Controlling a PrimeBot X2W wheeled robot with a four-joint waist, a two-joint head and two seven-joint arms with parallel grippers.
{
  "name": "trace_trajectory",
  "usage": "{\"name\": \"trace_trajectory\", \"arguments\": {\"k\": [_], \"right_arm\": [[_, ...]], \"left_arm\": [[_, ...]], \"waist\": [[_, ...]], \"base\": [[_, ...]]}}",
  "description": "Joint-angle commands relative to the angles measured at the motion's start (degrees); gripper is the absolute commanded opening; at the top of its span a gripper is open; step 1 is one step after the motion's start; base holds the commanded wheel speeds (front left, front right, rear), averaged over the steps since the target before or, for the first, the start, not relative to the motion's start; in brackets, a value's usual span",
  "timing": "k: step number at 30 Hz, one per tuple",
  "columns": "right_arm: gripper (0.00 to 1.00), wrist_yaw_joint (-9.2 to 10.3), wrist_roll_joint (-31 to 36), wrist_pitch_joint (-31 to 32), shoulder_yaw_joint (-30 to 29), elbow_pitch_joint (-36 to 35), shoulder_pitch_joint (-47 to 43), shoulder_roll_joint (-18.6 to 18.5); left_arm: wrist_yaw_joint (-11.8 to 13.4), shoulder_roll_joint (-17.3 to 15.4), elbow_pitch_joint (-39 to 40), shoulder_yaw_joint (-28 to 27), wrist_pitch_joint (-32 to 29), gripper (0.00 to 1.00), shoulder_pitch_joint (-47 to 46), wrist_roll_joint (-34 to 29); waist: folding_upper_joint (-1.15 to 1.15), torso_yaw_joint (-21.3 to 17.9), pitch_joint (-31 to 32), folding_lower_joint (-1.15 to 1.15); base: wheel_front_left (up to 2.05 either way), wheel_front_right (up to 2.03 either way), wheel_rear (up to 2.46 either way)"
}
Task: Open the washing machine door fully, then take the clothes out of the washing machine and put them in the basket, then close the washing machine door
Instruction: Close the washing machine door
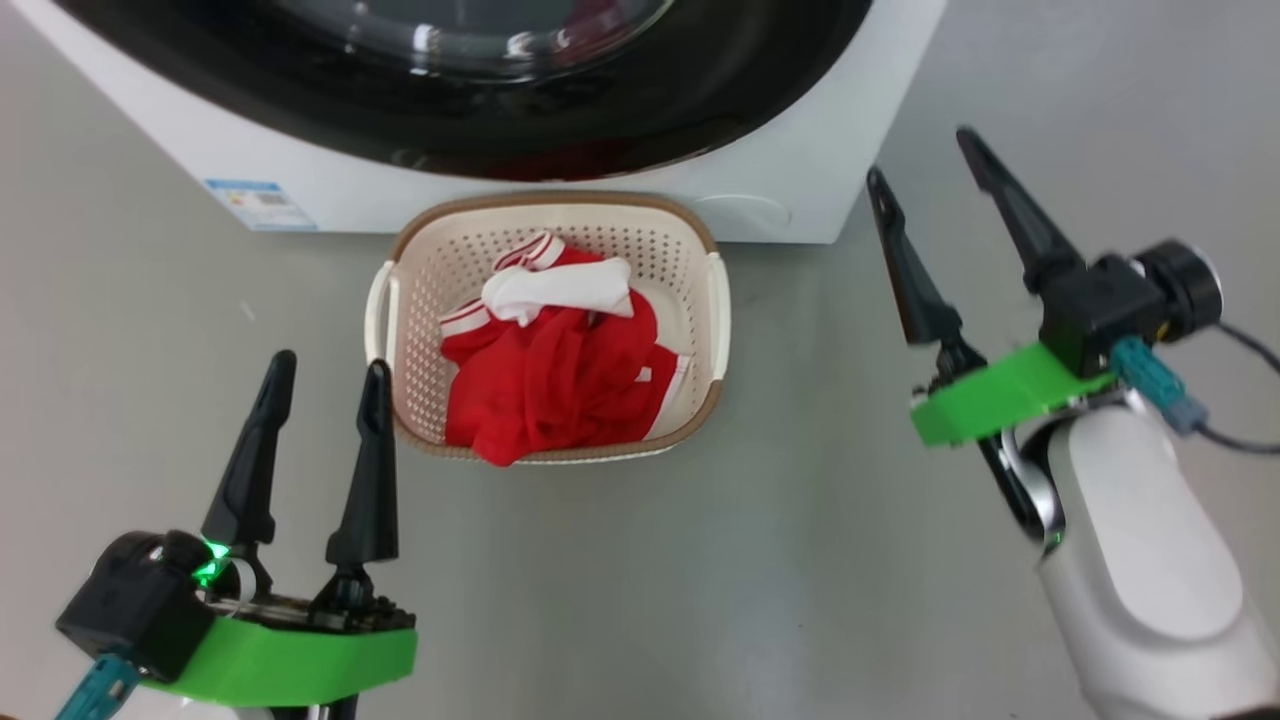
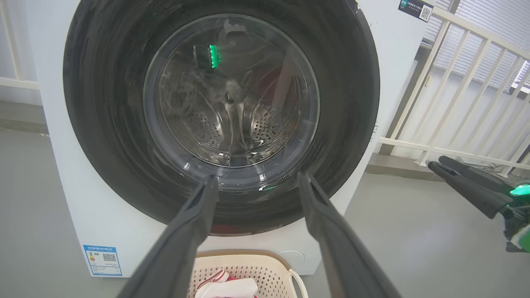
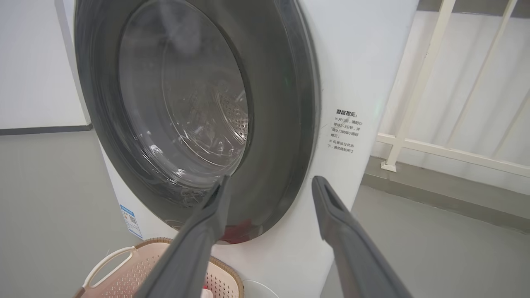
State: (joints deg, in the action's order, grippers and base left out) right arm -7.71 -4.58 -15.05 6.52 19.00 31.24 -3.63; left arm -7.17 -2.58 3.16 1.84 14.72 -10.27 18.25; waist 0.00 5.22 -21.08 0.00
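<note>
The washing machine (image 1: 800, 190) stands ahead with its door (image 2: 221, 111) shut flat against its front; the steel drum shows through the glass. Red clothes (image 1: 560, 370) with white trim lie in the cream basket (image 1: 720, 300) on the floor just before the machine. My left gripper (image 1: 325, 375) is open at the basket's left side, holding nothing. My right gripper (image 1: 925, 155) is open too, raised to the basket's right near the machine's corner, and empty. In the right wrist view the door (image 3: 273, 124) sits closed beyond my right gripper (image 3: 269, 184).
A white railing (image 2: 455, 95) stands to the right of the machine. Grey floor (image 1: 800, 560) spreads around the basket. A blue sticker (image 1: 258, 204) marks the machine's lower left front.
</note>
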Motion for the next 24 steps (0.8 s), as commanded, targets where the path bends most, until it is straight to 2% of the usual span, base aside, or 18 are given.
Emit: {"name": "trace_trajectory", "arguments": {"k": [1,15,24], "right_arm": [[1.0,0.22,-0.88,0.05,0.94,-2.35,-1.94,0.75],[1.0,0.22,-2.03,0.05,-3.35,-14.88,-15.79,0.75],[1.0,0.22,-2.52,0.05,-6.68,-19.01,-22.85,0.75]], "left_arm": [[-0.32,-0.69,1.22,-2.02,0.28,1.0,0.78,-0.69],[0.01,-0.57,0.88,-2.09,0.28,1.0,3.54,-3.96],[1.11,-0.53,0.53,-1.59,0.28,1.0,6.48,-6.08]], "waist": [[0.0,-1.39,1.37,0.0],[0.0,-5.77,7.37,0.0],[0.0,-7.1,12.25,0.0]], "base": [[0.0,0.0,0.0],[0.0,0.0,0.0],[0.0,0.0,0.0]]}}
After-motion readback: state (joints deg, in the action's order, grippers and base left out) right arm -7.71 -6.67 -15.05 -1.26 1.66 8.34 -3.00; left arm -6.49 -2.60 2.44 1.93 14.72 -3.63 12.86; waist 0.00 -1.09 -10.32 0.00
